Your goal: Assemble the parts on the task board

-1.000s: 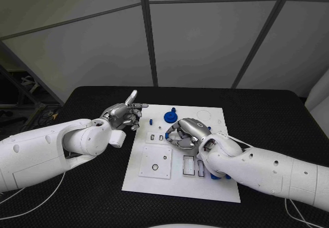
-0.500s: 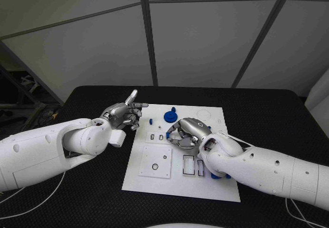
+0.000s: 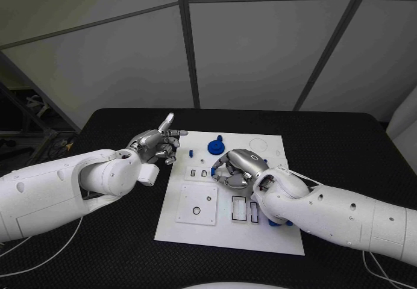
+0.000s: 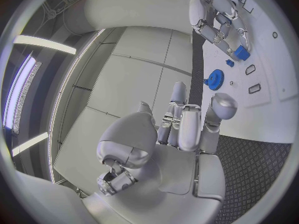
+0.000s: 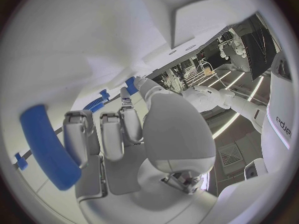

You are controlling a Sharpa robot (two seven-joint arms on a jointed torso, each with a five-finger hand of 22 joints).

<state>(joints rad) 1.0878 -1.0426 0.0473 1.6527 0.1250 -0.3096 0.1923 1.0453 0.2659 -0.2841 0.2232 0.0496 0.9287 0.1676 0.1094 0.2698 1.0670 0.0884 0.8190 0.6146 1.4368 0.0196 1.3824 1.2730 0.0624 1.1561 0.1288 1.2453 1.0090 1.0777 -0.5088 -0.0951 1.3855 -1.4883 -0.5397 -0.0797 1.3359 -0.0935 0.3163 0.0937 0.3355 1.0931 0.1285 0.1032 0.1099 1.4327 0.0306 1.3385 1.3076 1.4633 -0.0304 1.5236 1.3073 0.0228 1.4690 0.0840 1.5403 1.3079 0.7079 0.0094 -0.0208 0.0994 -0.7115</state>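
The white rectangular task board (image 3: pixel 228 232) lies mid-surface. The right hand (image 3: pixel 236 170) is curled over a small blue plastic part (image 4: pixel 239 52), apparently for seating. The left hand (image 3: pixel 157 146) is raised beside the board's left edge, holding nothing, fingers loosely bent.

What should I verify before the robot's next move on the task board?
1. Left robot hand is beside the task board and holds nothing: ok.
2. Right robot hand is over the board's middle: ok.
3. Right robot hand securely holds the small blue part at its fingertips: cannot tell.
4. Blue gear stands apart from both hands: ok.
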